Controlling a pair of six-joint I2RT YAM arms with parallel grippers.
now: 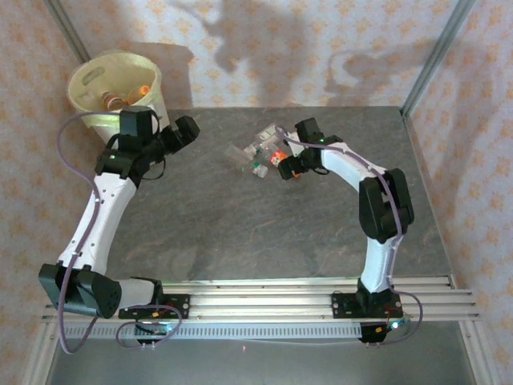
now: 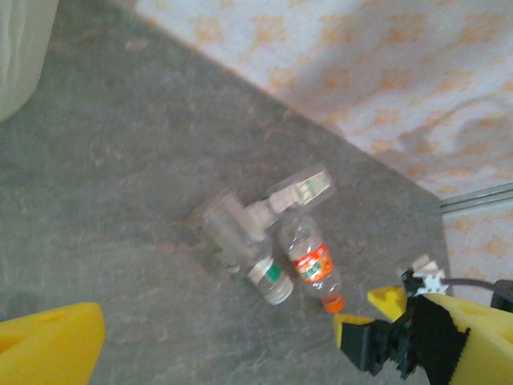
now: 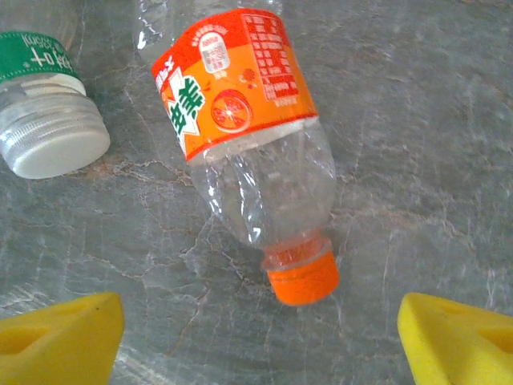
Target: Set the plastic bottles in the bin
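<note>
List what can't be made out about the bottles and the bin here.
- Bin contents, top external: too small, and the left arm covers its near side; bottles inside cannot be counted.
- Bottle pile, left wrist: blurred, clear bodies overlap; count unsure.
- Green-label bottle, right wrist: cut off by the left and top edges.
- Orange-label bottle, right wrist: base cut off by the top edge.

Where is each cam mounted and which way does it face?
Top external: above and behind the bases, looking down on the table; left arm and right arm show, bin far left.
Left wrist: near the bin, looking across at the bottle cluster; left gripper open along the bottom edge.
Right wrist: low over the table, facing the orange-label bottle cap-first; right gripper open.
Shared: the orange-label bottle appears in all three.
</note>
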